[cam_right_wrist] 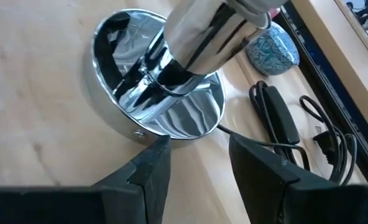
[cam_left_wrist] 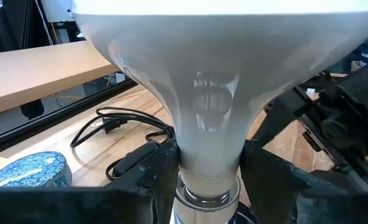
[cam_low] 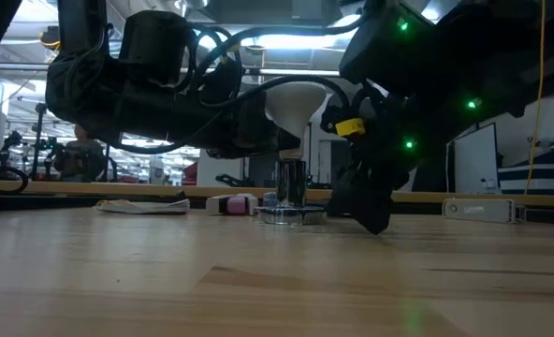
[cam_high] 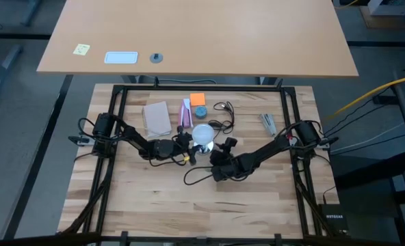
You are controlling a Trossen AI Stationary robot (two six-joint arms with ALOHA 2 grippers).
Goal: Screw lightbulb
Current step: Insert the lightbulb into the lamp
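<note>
My left jaws (cam_left_wrist: 209,171) pinch the frosted white cone-necked lightbulb (cam_left_wrist: 215,81)'s neck; my right wrist shows the shiny round chrome socket (cam_right_wrist: 156,93), at twelve o'clock of my right jaws (cam_right_wrist: 193,162), parted and empty.

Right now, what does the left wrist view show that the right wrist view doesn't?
Only the left wrist view shows the left end effector shut on the lightbulb at its neck. Only the right wrist view shows the socket's round silvery base on the table, with the right end effector open beside it. Both show the blue patterned disc and the dark cord.
</note>
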